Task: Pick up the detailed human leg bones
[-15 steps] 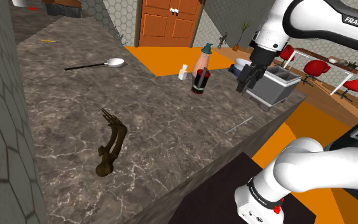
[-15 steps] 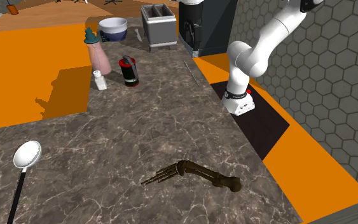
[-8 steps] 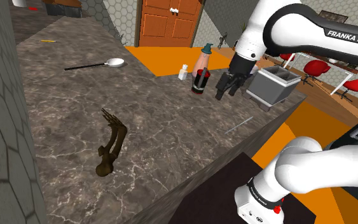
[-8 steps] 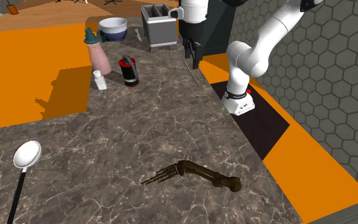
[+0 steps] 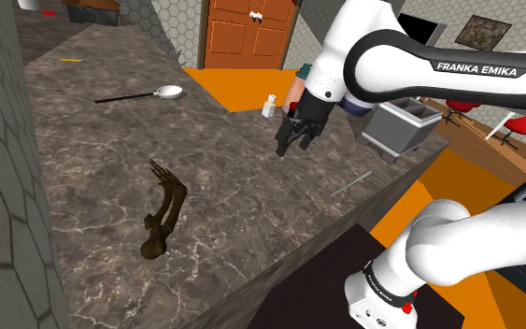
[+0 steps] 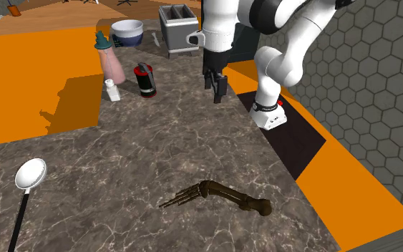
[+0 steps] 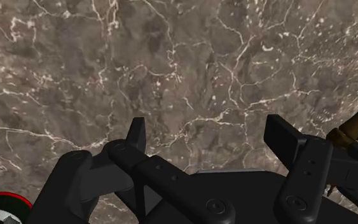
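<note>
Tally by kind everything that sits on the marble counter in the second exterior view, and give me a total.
Leg bones: 1
Spoon: 1
Bottles: 2 (pink bottle, small white bottle)
Red and black canister: 1
Bowl: 1
Grey bin: 1
Small grey object: 1
Total: 8

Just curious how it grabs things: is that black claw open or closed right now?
Open: the gripper has its black fingers standing apart in the wrist view, bare countertop between them.
</note>
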